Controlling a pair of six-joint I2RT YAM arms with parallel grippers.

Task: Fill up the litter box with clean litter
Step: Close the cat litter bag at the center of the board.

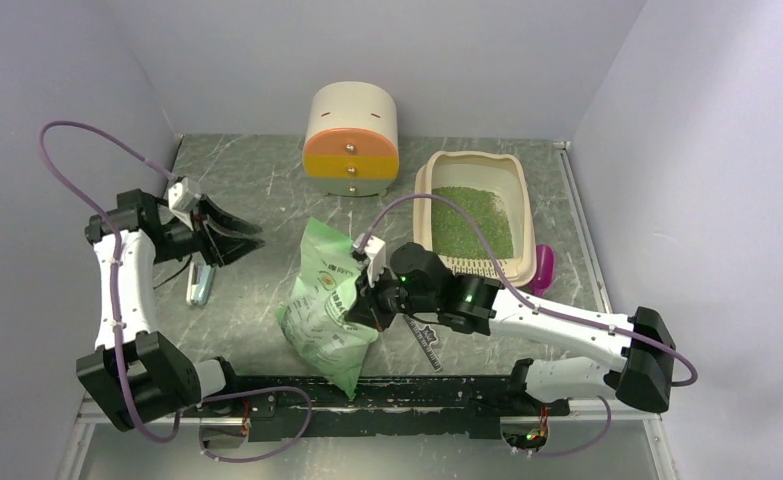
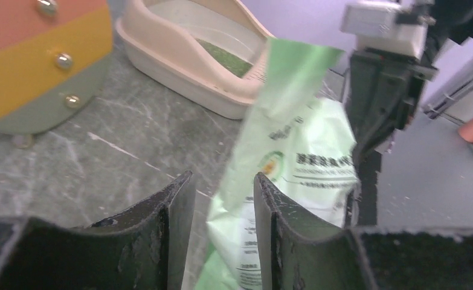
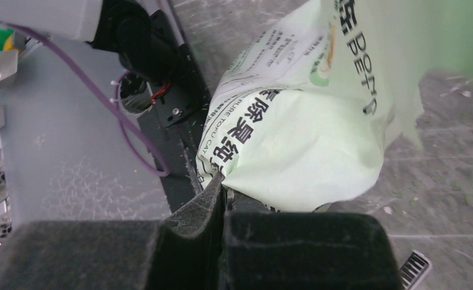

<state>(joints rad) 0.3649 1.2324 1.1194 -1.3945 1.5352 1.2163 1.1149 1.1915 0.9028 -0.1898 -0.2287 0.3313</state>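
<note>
The beige litter box (image 1: 429, 190) stands at the back right, with clean litter (image 1: 472, 220) spread as green granules over its floor. In the left wrist view the litter box (image 2: 179, 51) lies ahead, and a patch of clean litter (image 2: 225, 57) shows inside. A green printed bag (image 1: 325, 300) stands crumpled at mid table. My right gripper (image 1: 364, 305) is shut on its edge, and in the right wrist view the right gripper (image 3: 223, 194) pinches the bag (image 3: 294, 139). My left gripper (image 1: 252, 238) hangs open to the bag's left, apart from it. The left gripper (image 2: 222, 202) holds nothing, with the bag (image 2: 294, 163) beyond it.
A round beige-and-orange drawer unit (image 1: 352, 140) stands at the back centre. A magenta scoop (image 1: 544, 265) leans by the litter box's right near corner. A small grey-white object (image 1: 200, 283) lies under the left arm. A dark strip (image 1: 427, 345) lies by the bag.
</note>
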